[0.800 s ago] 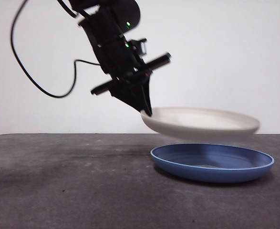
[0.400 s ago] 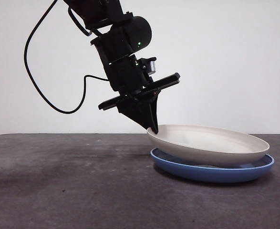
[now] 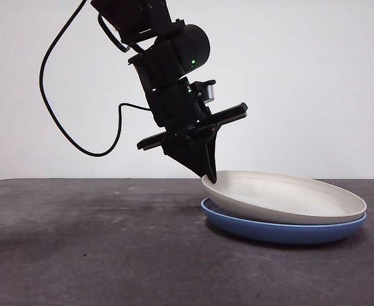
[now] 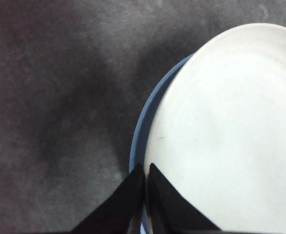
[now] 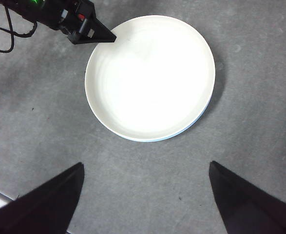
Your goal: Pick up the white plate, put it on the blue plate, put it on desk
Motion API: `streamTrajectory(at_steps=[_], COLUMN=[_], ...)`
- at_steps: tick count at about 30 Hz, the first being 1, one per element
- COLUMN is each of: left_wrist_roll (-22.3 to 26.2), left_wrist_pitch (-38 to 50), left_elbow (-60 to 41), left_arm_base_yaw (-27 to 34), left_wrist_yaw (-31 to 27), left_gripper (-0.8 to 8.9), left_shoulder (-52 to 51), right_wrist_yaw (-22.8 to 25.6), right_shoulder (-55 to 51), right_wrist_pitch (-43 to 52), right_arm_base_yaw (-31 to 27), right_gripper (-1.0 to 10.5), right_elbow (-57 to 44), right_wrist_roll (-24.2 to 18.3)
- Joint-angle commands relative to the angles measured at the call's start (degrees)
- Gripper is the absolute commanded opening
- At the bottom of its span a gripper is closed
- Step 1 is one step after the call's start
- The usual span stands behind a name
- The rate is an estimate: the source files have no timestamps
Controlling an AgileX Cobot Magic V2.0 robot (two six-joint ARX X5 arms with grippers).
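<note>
The left gripper (image 3: 209,176) pinches the rim of the white plate (image 3: 288,194), its two black jaws drawn narrow with the rim edge between them. From the jaws the white plate spreads outward, tilted over the blue plate (image 3: 282,231), which shows only as a band beneath it. The blue plate sits on the desk (image 3: 91,248), a dark grey mottled surface running back to a plain pale wall.

The left wrist view shows the jaws (image 4: 145,192) almost touching at the rim, with a blue crescent (image 4: 142,141) just outside the white plate (image 4: 225,131). The right wrist view also shows the stack from above (the blue plate (image 5: 197,122) is a thin sliver there) and the left gripper (image 5: 106,36) at the rim of the white plate (image 5: 150,78). The right gripper (image 5: 145,195) hangs well apart from the plates, jaws spread wide over bare desk (image 5: 259,122).
</note>
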Motion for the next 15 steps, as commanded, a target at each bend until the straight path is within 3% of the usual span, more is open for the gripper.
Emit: streamTrajectory(at_steps=[1,5,10,15], left_wrist_roll=[0.09,0.5,0.5,1.84], left_wrist_pitch=[0.63,0.09,0.09,0.28], left_elbow=[1.68,1.68,1.68,1.68], left_arm_base_yaw=[-0.57,-0.61,-1.18,-2.62], left_wrist_yaw=[-0.33,-1.16,-1.14,-1.14], left_gripper=[0.09,0.13,1.56,1.66], left_shoulder=[1.57,1.6,1.6,1.6], right_wrist_yaw=[-0.13,-0.15,-0.15,-0.15], right_shoulder=[0.28,0.28,0.28,0.28], right_wrist_pitch=[0.17,0.13,0.15,0.0], right_arm_base_yaw=[0.15,0.15,0.15,0.15], right_gripper=[4.1,4.1,4.1,4.1], right_elbow=[1.22,1.22,1.22,1.22], right_wrist_roll=[0.63,0.63,0.63,0.61])
